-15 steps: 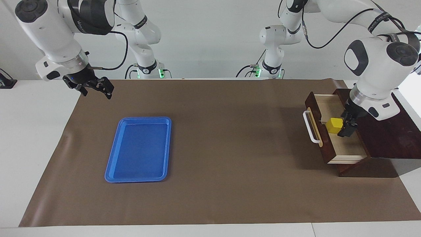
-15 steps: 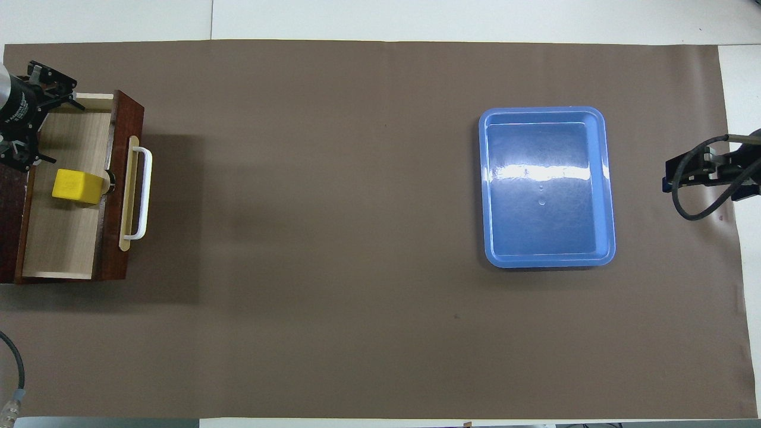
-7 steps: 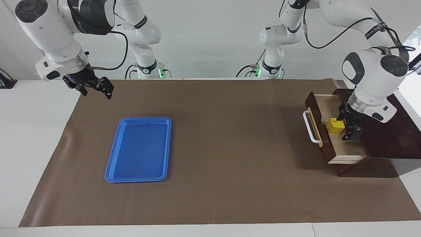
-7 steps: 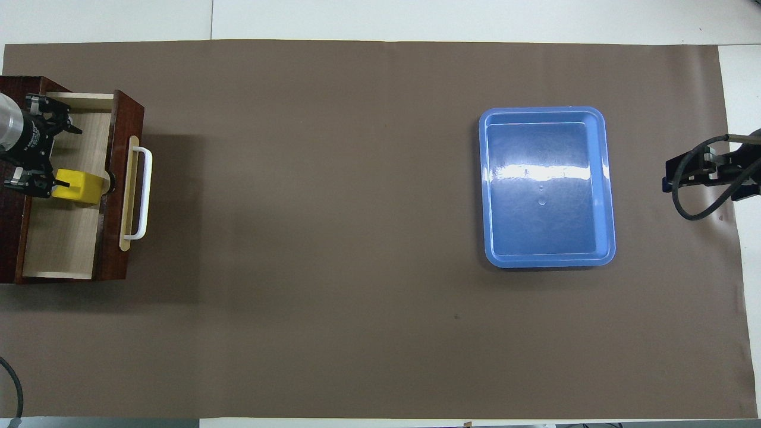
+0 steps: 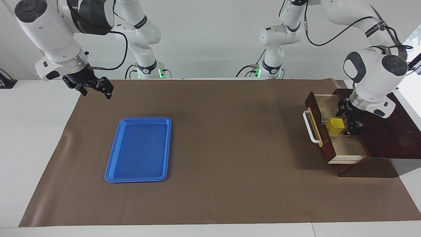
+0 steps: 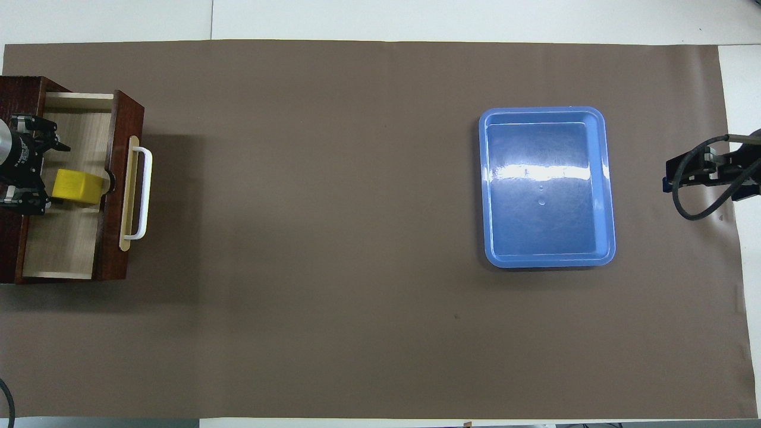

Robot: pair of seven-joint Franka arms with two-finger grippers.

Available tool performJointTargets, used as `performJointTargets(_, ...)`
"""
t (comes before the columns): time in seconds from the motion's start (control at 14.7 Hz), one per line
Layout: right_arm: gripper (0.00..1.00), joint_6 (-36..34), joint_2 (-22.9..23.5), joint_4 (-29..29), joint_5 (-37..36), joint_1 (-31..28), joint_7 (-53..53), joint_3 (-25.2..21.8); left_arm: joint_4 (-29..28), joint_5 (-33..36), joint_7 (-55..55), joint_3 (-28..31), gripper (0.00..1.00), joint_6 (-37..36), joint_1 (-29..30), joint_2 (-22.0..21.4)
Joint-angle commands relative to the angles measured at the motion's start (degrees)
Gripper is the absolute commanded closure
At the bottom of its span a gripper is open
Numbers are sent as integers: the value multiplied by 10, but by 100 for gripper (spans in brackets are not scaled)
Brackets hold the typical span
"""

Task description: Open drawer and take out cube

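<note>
Quick update: over the last sec we're shifting the left claw (image 5: pixel 349 123) inside the dark brown wooden drawer w/ pale light-wood lining and white bar handle (image 5: pixel 318 130). It was sitting at the small bright yellow cube (image 5: pixel 335 125) on the side farther from the robots; now we're seeing it just beside the cube on the dark wooden box (image 5: pixel 388 138) side, w/ the wrist coming more upright. Overhead view agrees: left claw (image 6: pixel 27 172) is sliding along the drawer (image 6: pixel 65 184) and lining up level w/ the cube (image 6: pixel 76 186).

Claw state: jaws wide, holding nothing. One finger is sitting close to the cube's face; can't tell if it's touching. Cube isn't moving, it's resting on the drawer floor right up against the drawer's front panel.

Meaning for task: drawer is already pulled open, so step 1 looks done. We're judging this as grasp alignment. The claw isn't straddling the cube yet, so it prob needs to come over it, drop and close.

Right claw (image 5: pixel 95 86) is waiting, jaws wide, empty, over the tabletop (image 5: pixel 230 148) edge at the right arm's end, near the blue rectangular plastic tray (image 5: pixel 113 171). No change there.
</note>
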Motion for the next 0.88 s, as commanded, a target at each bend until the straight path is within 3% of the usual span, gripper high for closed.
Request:
performJointTargets(0.0,0,-7,-2,3,1,-2,3,6,-50,-5,-31,0,0,40,-4,-23)
performJointTargets(0.34,0,21,-8,1,10,-11,-57,5,-65,15,-34,0,0,46,2,-27)
performJointTargets(0.81,0,49,-11,-9,10,-24,63,3,-70,15,-36,0,0,61,3,-27)
